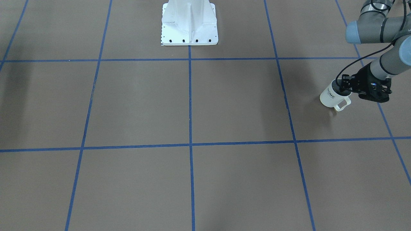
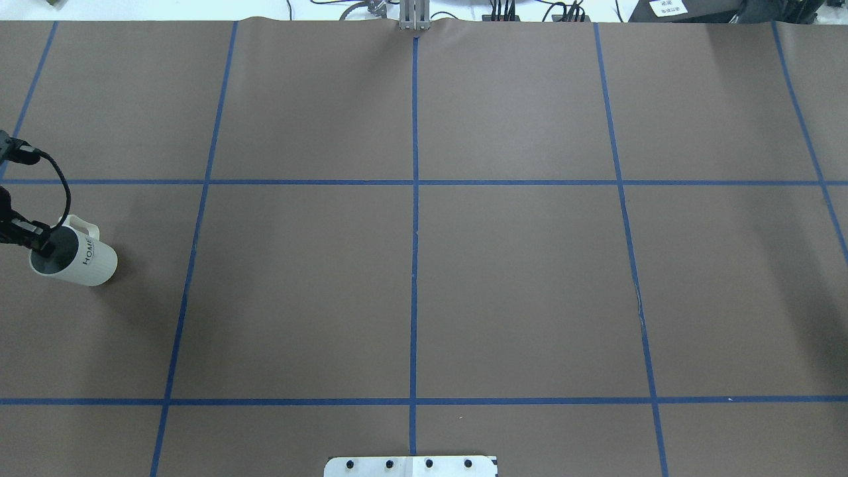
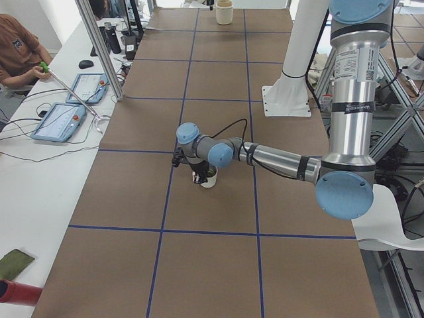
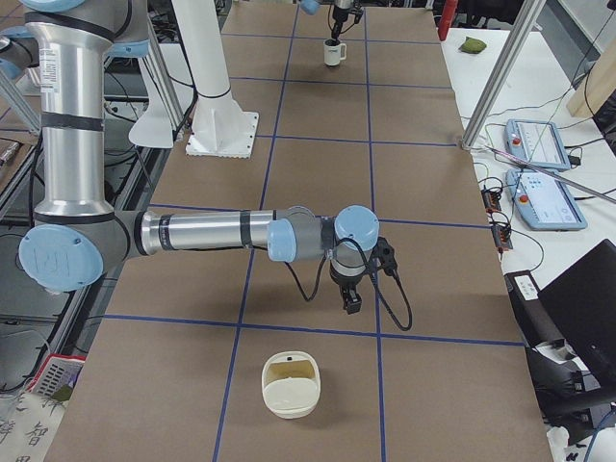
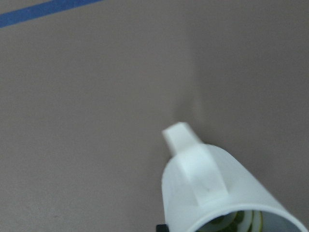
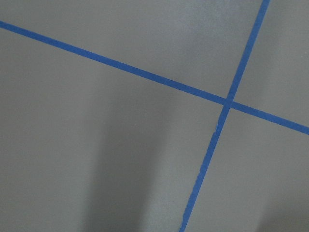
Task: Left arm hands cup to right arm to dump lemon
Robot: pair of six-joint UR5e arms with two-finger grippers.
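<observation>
The white "HOME" cup (image 1: 328, 98) is tilted at the table's left end, seen in the overhead view (image 2: 89, 262) and far off in the exterior right view (image 4: 333, 53). My left gripper (image 1: 344, 89) is shut on its rim next to the handle, also in the overhead view (image 2: 41, 244). The left wrist view shows the cup (image 5: 212, 188) close up, with the green-and-white striped lemon (image 5: 231, 223) inside. The lemon (image 3: 211, 173) also shows in the exterior left view. My right gripper (image 4: 352, 306) points down above the table, far from the cup; it is open.
A cream bowl (image 4: 291, 385) sits on the table near my right gripper, small at the far end in the exterior left view (image 3: 224, 12). The white robot base (image 1: 189, 22) stands at the middle. Blue tape lines grid the brown table (image 2: 517, 278). Tablets (image 4: 539, 144) lie past the table's edge.
</observation>
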